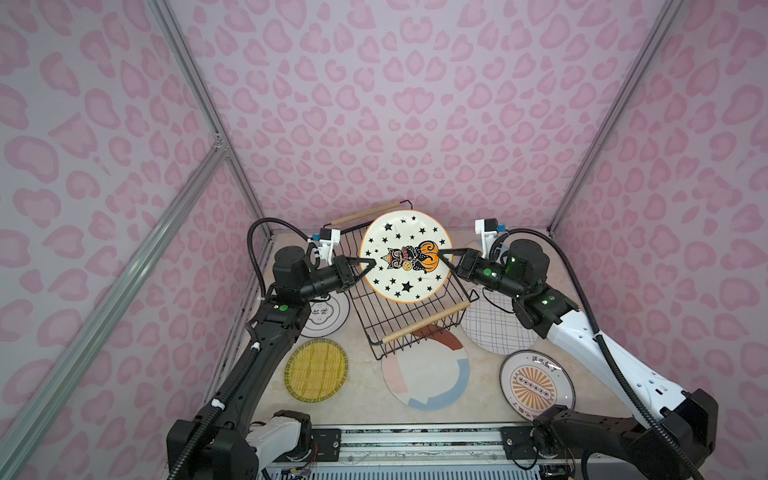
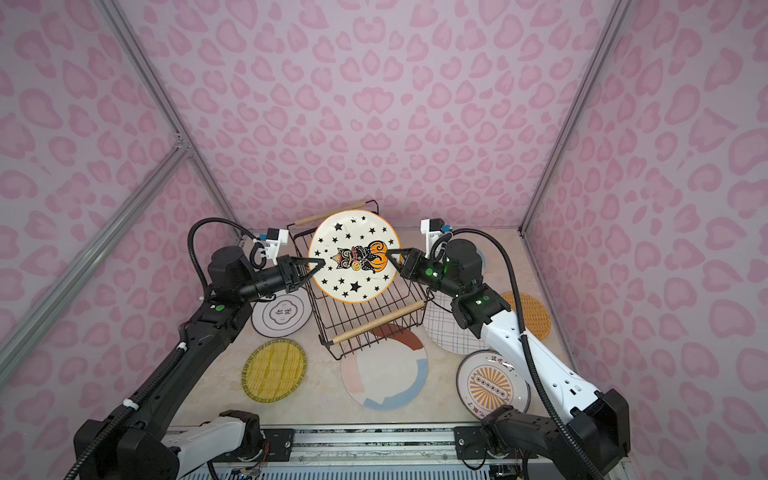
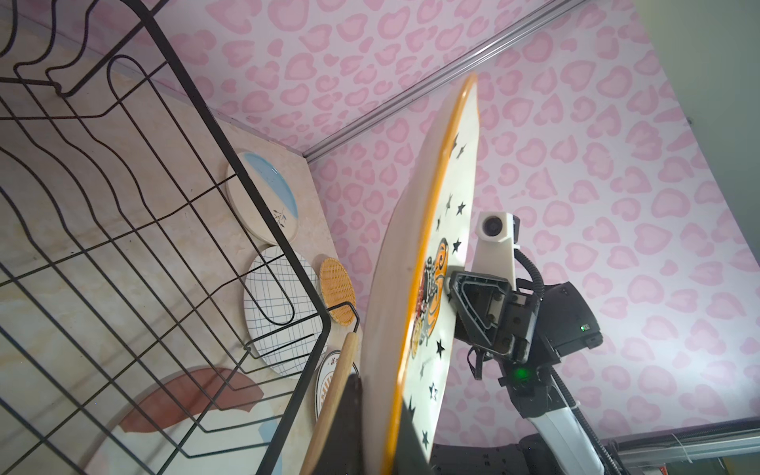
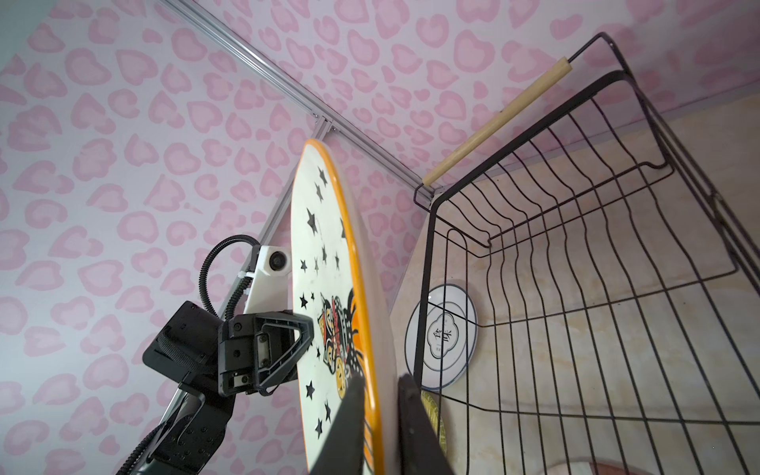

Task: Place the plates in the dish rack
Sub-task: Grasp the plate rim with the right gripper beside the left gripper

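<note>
Step in hand, as judged: handing the starred plate (image 1: 405, 257) from the left gripper to the right.

The left gripper (image 1: 371, 262) is clamped on the plate's left rim. The right gripper (image 1: 442, 254) pinches the right rim, with a finger (image 4: 349, 415) on each face in the right wrist view.

The plate hangs tilted over the rack's far half, face toward the near side. Whether it touches the wires cannot be told.

Recommended: close the right gripper firmly on the plate, then open the left, and let the right arm place it in the rack.

Plate: cream, orange-edged, black stars, cat-and-pumpkin figure at centre. It looks glazed and is probably slippery.
</note>
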